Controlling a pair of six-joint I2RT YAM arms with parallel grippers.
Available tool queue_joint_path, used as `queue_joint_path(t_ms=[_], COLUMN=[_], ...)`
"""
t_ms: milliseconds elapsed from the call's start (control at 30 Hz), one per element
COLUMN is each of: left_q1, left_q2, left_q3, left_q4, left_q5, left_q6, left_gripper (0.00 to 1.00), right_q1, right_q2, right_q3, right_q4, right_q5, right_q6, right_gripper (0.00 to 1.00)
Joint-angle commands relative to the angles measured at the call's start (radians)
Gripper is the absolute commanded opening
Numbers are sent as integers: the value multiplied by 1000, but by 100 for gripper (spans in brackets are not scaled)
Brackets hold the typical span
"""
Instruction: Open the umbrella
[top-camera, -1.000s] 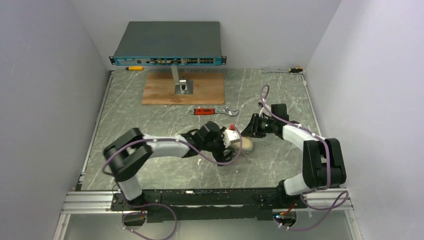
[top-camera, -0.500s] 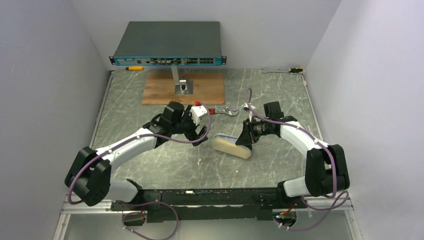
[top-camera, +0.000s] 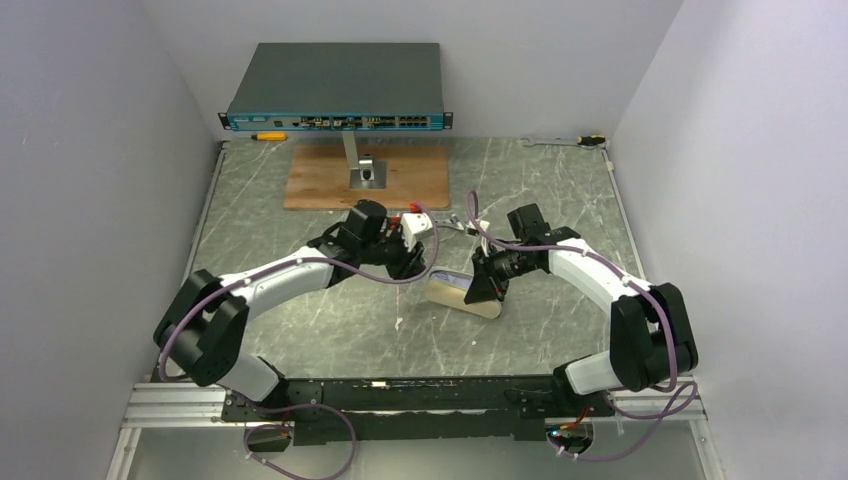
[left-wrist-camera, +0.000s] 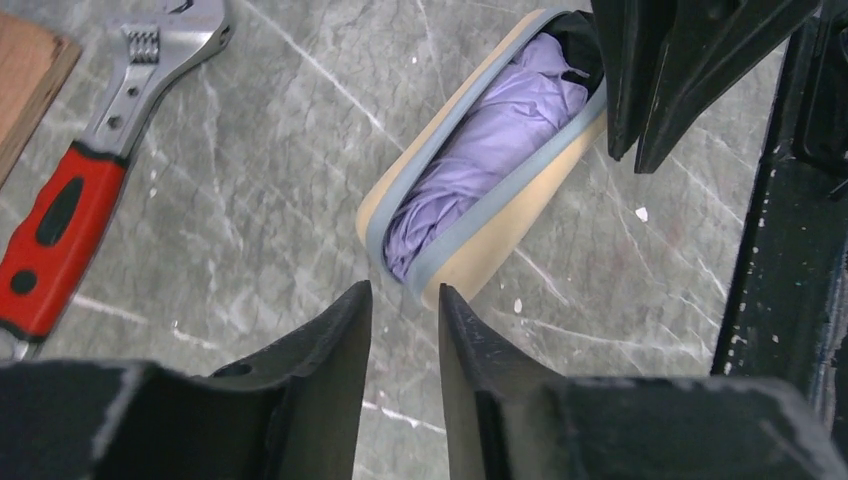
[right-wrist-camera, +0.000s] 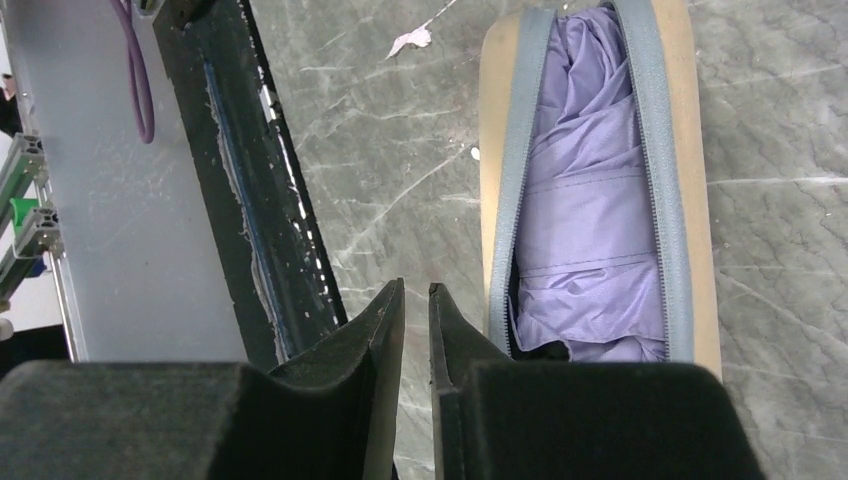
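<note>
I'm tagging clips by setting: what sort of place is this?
Most likely a robotics lab test cell: plain white panels box in a marble-pattern table, a rack network switch stands on a post, and an aluminium rail runs along the near edge.

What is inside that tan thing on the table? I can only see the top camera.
Observer: The left wrist camera shows the umbrella folded up inside the tan case, its lilac fabric bunched together.
Operator: Is the case zipped shut?
Observer: No. The right wrist camera shows the grey zipper spread apart along both sides.
Operator: Is a gripper holding it?
Observer: The right gripper has nothing between its fingers. The case lies beside them.
</note>
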Motion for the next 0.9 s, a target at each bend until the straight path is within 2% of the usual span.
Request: queue_joint_path(t_ms=[0,200,333,433,533,700,867], left_q1=[-43,-58,-72,-103,-136,-177,-191], left_q2=[67,140,194,215,182,123,103], left_q3=[69,82,98,90,45,-33,-35], left_q4=[126,204,183,166,154,162,134], left_q5=[10,-6,-8,-1,20,18,15], left_q6=[-6,-79,-41,0,51,62,87], left_gripper=[31,20,18,15,15,16,27], right_q1=[3,2,-2,-15,-72,-71,-48], right_q2=[11,-2,-25,-38,-38,7,167], right_q3=[38,40,40,32,34,68,157], right_q4=[5,6,12,51,82,26,-99], right_q5=[4,-17,-20,15,49,161,217], right_q6=[-17,-1,20,93,172,135,43], right_gripper=[16,13,13,12,12,11,21])
